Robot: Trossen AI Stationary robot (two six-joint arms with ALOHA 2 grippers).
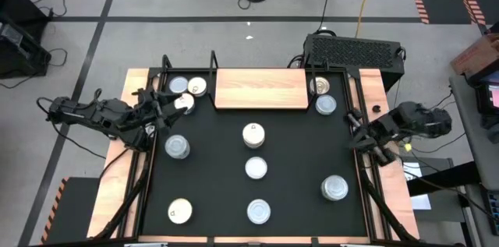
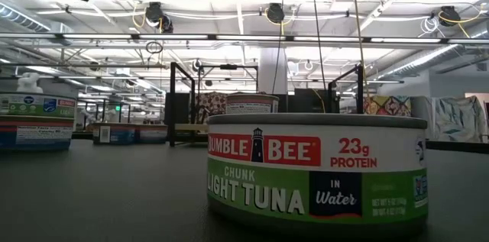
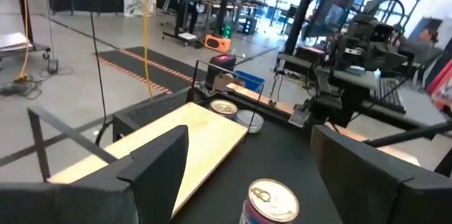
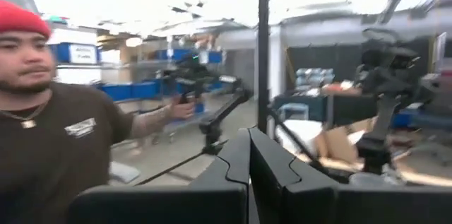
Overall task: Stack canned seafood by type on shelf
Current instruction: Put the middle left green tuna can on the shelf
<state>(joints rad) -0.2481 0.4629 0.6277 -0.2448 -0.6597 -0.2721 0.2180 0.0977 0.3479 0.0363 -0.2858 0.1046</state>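
Note:
The shelf (image 1: 261, 89), a light wooden board with black posts, lies at the table's far middle. Several tins stand on the black tabletop: three by the board's left end (image 1: 187, 91), two by its right end (image 1: 323, 96), others in the middle (image 1: 253, 134) and near the front (image 1: 259, 211). My left gripper (image 1: 160, 111) hovers open and level at the table's left edge, pointing toward the right. The middle tin (image 3: 272, 201) shows farther off, past its fingers. At the right edge my right gripper (image 1: 357, 128) is shut with nothing in it.
A green-labelled tuna tin (image 2: 317, 169) stands close to the low camera, and another tin (image 2: 37, 120) stands at the left. A black ribbed box (image 1: 352, 48) sits behind the table's far right corner. A person (image 4: 42, 111) stands in the room beyond the table.

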